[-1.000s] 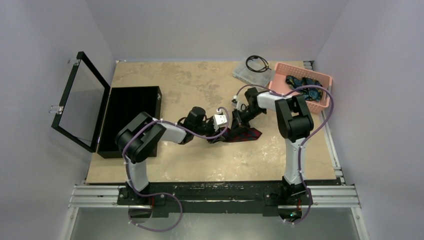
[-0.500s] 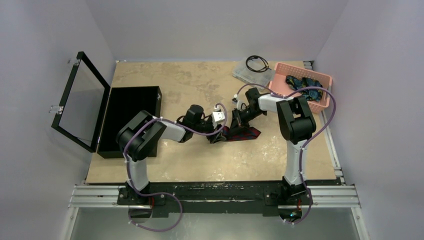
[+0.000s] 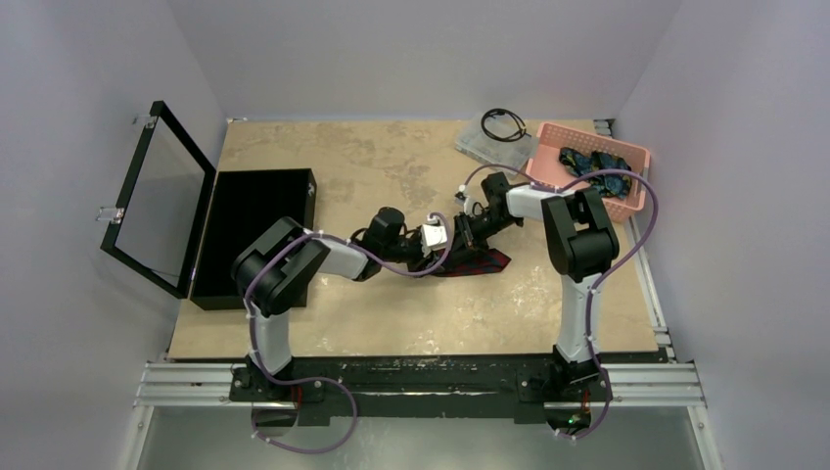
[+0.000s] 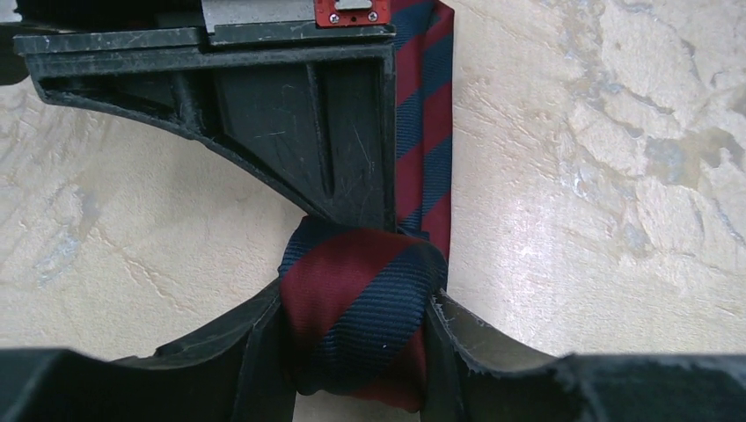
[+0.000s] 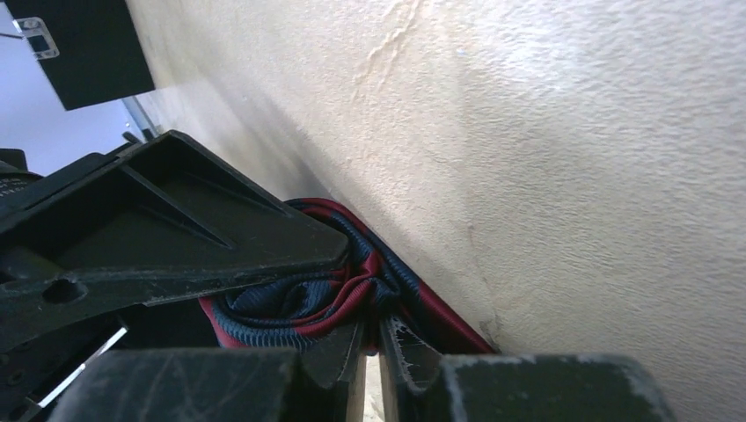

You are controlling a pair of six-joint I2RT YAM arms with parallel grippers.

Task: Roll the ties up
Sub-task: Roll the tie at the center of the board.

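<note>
A maroon tie with navy diagonal stripes (image 3: 480, 262) lies mid-table, one end rolled up. In the left wrist view my left gripper (image 4: 356, 330) is shut on that roll (image 4: 361, 308), a finger against each side, while the flat strip (image 4: 427, 114) runs away beneath the right gripper's black finger (image 4: 290, 114). My right gripper (image 5: 374, 347) is almost shut, against a fold of the same tie (image 5: 308, 303) at the roll's edge. From above, the left gripper (image 3: 434, 257) and right gripper (image 3: 458, 238) meet over the tie. Dark blue ties (image 3: 592, 160) lie in the pink basket (image 3: 597, 137).
An open black case (image 3: 256, 211) with its raised lid (image 3: 161, 201) stands at the left. A clear tray (image 3: 484, 147) with a coiled black cable (image 3: 504, 124) sits at the back, beside the basket. Purple cables loop along both arms.
The left wrist shifted slightly back and then forward to the right again over the roll. The right arm and the tie have barely moved.
</note>
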